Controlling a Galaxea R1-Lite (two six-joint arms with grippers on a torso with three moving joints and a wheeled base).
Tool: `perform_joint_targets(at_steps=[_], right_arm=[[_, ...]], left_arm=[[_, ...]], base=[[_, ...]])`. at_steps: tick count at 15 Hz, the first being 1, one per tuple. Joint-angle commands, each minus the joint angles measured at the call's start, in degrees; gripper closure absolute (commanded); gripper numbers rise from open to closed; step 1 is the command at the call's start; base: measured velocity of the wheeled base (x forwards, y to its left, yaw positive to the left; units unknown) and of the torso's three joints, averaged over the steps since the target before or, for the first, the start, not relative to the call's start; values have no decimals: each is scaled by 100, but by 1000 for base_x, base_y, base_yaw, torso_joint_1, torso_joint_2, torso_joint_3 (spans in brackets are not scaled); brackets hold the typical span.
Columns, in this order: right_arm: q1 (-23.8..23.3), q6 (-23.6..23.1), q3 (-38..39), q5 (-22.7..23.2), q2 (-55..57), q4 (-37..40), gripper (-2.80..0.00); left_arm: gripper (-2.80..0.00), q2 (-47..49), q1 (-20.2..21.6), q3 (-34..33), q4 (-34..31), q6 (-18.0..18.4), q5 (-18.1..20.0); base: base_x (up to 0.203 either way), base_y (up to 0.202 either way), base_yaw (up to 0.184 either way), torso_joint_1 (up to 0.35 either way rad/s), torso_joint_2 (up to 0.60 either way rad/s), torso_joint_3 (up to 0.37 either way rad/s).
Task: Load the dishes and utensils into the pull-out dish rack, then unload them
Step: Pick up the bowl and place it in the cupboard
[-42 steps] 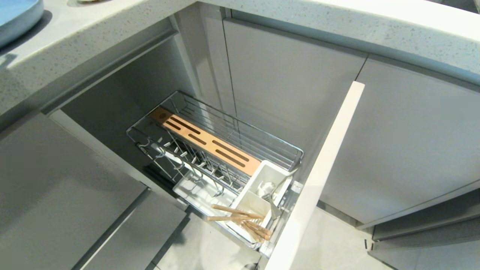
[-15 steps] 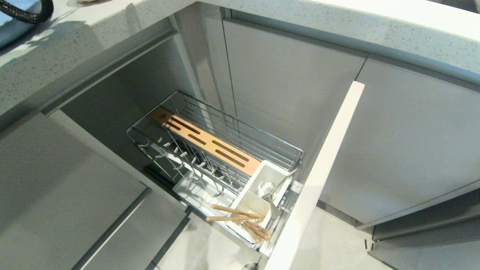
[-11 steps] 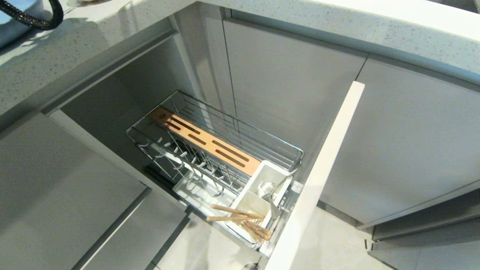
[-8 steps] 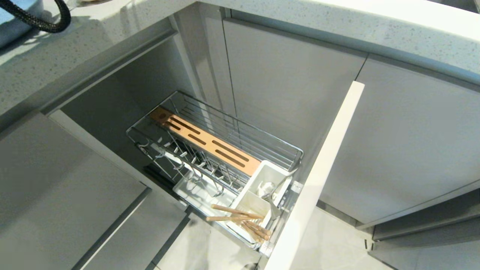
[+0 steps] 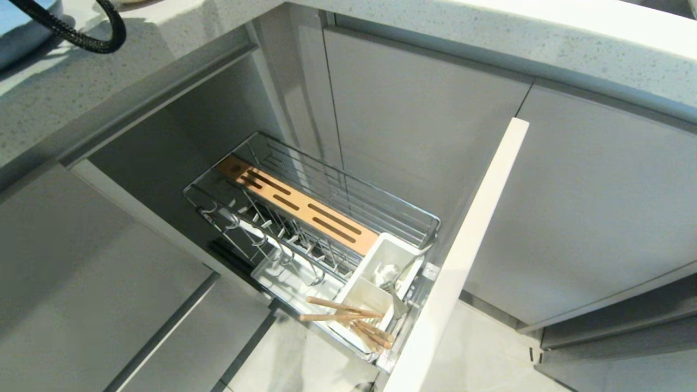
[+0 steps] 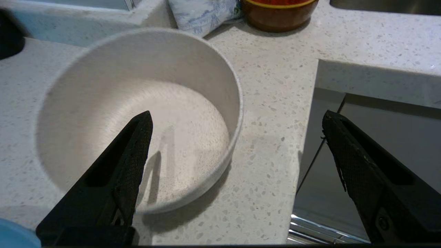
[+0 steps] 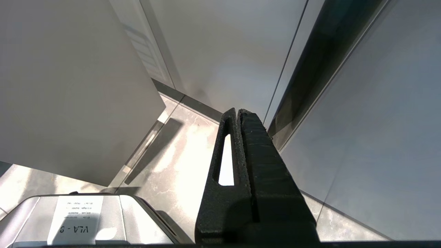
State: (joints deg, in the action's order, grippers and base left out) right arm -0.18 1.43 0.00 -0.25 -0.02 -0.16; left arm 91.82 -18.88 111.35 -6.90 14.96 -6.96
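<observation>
Bowl (image 6: 137,117), white, on table (image 6: 275,86); left gripper (image 6: 237,119) fingers wide, straddling its rim for pickup; right gripper (image 7: 239,113) parked, fingers together.

speckled countertop (image 6: 275,86), white bowl (image 6: 137,113), brown bowl (image 6: 279,13)

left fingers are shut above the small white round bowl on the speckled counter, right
Not quite: the left wrist view shows the left gripper with fingers spread wide open, not shut. It does hover above the small white round bowl on the speckled counter.
</observation>
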Motion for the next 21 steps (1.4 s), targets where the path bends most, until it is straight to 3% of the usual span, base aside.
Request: perform_joint_targets(at_steps=[1, 10, 11, 12, 21], right_arm=[[1, 4, 9, -1, -21, -2, 0], [1, -3, 9, -1, -24, -2, 0], [1, -3, 9, -1, -23, -2, 0], [1, -3, 9, -1, -22, -2, 0], [1, 6, 9, -1, -24, -2, 0]], left_arm=[[-280, 64, -1, 1, -22, -8, 0], [-280, 143, 51, -8, -22, -28, 2], [-228, 143, 51, -6, -15, -28, 2], [0, 143, 51, -8, -13, -37, -7], [0, 100, 42, -8, -23, -63, -7]], base=[[0, 0, 0, 0, 0, 0], [0, 0, 0, 0, 0, 0], [0, 0, 0, 0, 0, 0], [0, 0, 0, 0, 0, 0], [0, 0, 0, 0, 0, 0]])
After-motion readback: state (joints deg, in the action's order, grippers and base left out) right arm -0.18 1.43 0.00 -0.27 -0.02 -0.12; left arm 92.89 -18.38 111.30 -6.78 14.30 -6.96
